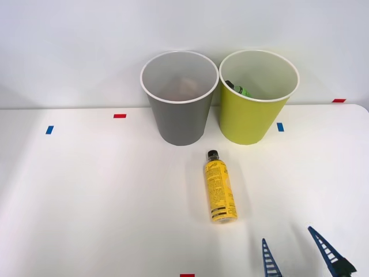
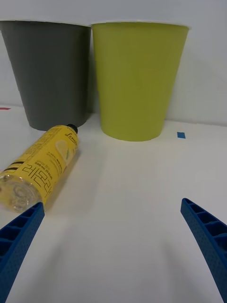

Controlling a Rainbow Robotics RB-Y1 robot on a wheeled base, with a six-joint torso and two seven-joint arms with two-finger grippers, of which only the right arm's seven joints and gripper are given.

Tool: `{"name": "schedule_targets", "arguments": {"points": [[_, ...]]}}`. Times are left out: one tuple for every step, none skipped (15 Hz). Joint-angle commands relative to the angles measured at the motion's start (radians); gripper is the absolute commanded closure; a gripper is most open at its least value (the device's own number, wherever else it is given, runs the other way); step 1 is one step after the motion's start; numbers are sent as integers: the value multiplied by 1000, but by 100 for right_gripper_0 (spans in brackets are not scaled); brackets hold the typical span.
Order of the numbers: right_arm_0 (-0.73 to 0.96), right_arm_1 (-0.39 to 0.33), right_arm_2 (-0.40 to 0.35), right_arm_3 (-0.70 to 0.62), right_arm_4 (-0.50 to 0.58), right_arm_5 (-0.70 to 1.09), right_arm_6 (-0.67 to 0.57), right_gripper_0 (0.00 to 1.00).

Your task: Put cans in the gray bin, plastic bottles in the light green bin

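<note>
A slim yellow plastic bottle (image 1: 219, 187) (image 2: 39, 166) with a black cap lies on its side on the white table, cap pointing toward the bins. Behind it stand the gray bin (image 1: 179, 98) (image 2: 49, 71) on the left and the light green bin (image 1: 256, 98) (image 2: 137, 78) on the right, side by side. A green object (image 1: 237, 89) shows inside the light green bin. My right gripper (image 1: 286, 238) (image 2: 113, 227) is open near the table's front edge, to the right of the bottle's base, with nothing between its fingers. No cans are in view.
Small red tape marks (image 1: 119, 116) and blue tape marks (image 1: 49, 130) are stuck on the table. A white wall rises right behind the bins. The table's right edge curves near the far right (image 1: 363, 109).
</note>
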Motion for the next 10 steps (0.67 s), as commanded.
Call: {"name": "schedule_targets", "arguments": {"points": [[-2, -55, 12, -209, -29, 263, -27, 0], [4, -70, 10, -285, -61, 365, -30, 0], [-2, -79, 10, -328, -89, 423, -30, 0], [-13, -87, 12, -352, -110, 463, -30, 0], [-39, -94, 15, -358, -140, 494, -30, 0], [-65, -99, 21, -358, -169, 529, -30, 0], [-88, -102, 23, -358, -187, 563, -30, 0], [-113, -101, 27, -358, -193, 596, -30, 0], [-146, -94, 27, -358, -198, 652, -36, 0], [-174, -87, 27, -360, -203, 696, -41, 0]]}}
